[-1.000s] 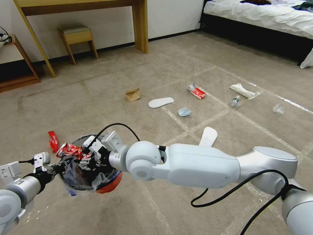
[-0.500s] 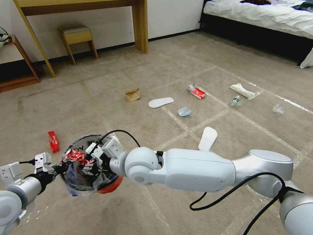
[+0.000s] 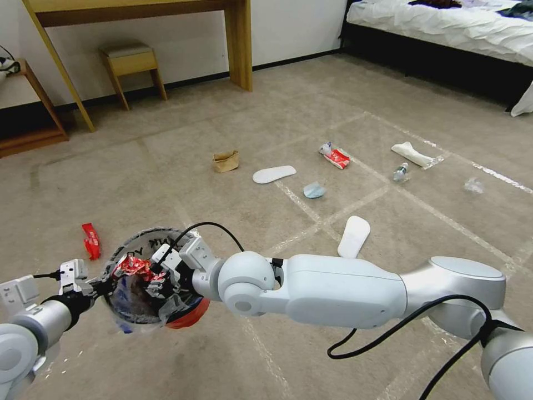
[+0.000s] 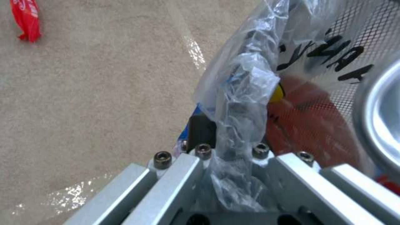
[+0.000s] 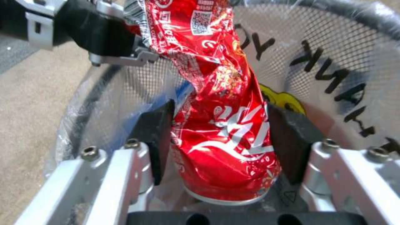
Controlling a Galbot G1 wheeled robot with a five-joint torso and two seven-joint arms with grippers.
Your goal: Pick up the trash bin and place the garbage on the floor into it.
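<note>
left tool (image 3: 100, 286) is clamped on the rim of the trash bin (image 3: 186, 316), pinching the clear bag liner (image 4: 237, 93) between its fingers, bin held up off the floor (image 3: 183, 139). right tool (image 5: 221, 140) reaches over the bin's mouth with a crumpled red can (image 5: 217, 103) squeezed between its two black pads, the can hanging inside the bin against the liner's black lettering. a red wrapper (image 3: 90, 240) lies on the carpet just beyond the bin. farther out from the bin: a brown paper bag (image 3: 225, 161), two white slippers (image 3: 273, 174), a blue mask (image 3: 313, 190).
</note>
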